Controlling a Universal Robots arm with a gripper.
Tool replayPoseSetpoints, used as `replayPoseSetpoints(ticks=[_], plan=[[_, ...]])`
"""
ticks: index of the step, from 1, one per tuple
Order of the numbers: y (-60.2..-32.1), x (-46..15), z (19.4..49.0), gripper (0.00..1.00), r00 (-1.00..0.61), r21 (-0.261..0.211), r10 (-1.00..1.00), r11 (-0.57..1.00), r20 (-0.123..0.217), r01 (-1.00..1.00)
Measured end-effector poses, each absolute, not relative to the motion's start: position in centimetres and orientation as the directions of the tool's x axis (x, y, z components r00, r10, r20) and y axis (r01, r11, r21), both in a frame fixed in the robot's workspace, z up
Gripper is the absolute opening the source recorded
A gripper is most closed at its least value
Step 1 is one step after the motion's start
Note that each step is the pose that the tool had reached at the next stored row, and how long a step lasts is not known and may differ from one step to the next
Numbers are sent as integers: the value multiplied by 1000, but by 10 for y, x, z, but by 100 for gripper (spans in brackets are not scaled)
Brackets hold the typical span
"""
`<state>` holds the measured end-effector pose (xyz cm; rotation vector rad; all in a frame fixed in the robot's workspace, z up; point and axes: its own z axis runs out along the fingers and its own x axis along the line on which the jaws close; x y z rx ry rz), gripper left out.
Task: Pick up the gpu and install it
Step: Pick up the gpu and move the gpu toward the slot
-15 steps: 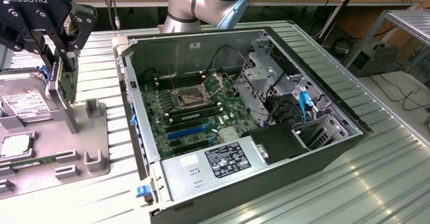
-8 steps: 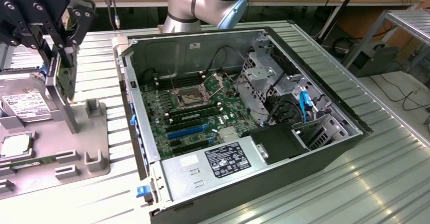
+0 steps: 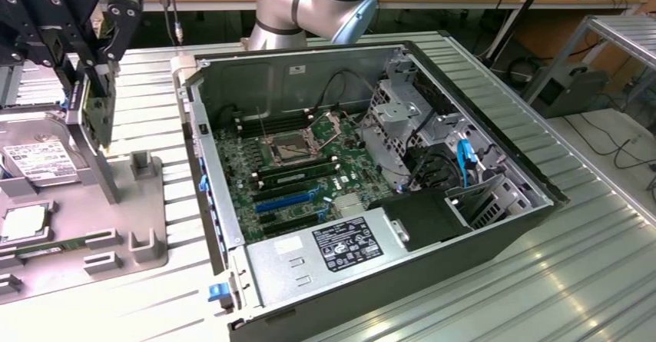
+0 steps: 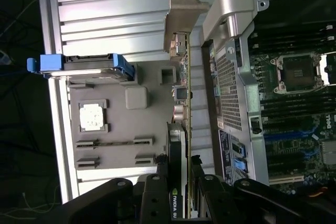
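From the exterior view, the black gripper [image 3: 91, 88] hangs over the gray tray [image 3: 144, 219] at the exterior view's left, with its fingers pressed together on the gpu [image 3: 97, 119]. The card stands on edge between them, dark and thin, its long axis running level and its flat faces turned sideways. I cannot tell whether its lower edge has cleared the tray. The open computer case [image 3: 431, 280] lies well apart from it, toward the exterior view's right, on its side on the slatted table [image 3: 574, 280]. The motherboard [image 3: 297, 157] faces up, and its blue slots [image 3: 285, 200] sit at the near end of the board. To my eye the card is picked and not yet carried across, so it stands upright while the board it belongs on lies flat.

From the wrist view, the gripper [image 4: 178, 163] pinches the gpu [image 4: 181, 103] edge-on, one finger on each face. The card runs straight away from the fingers and ends in its silver bracket [image 4: 181, 14] at the far end. Behind it lies the tray [image 4: 121, 129], and beside it, close to the bracket end, is the case's perforated wall [image 4: 231, 77].
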<state>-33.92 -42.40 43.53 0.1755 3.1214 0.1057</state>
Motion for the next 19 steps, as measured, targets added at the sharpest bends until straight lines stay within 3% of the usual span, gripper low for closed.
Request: replayPoseSetpoints(ticks=[19], plan=[[-424, -333, 436, 27, -994, 74, 112, 991, -9, 111]])
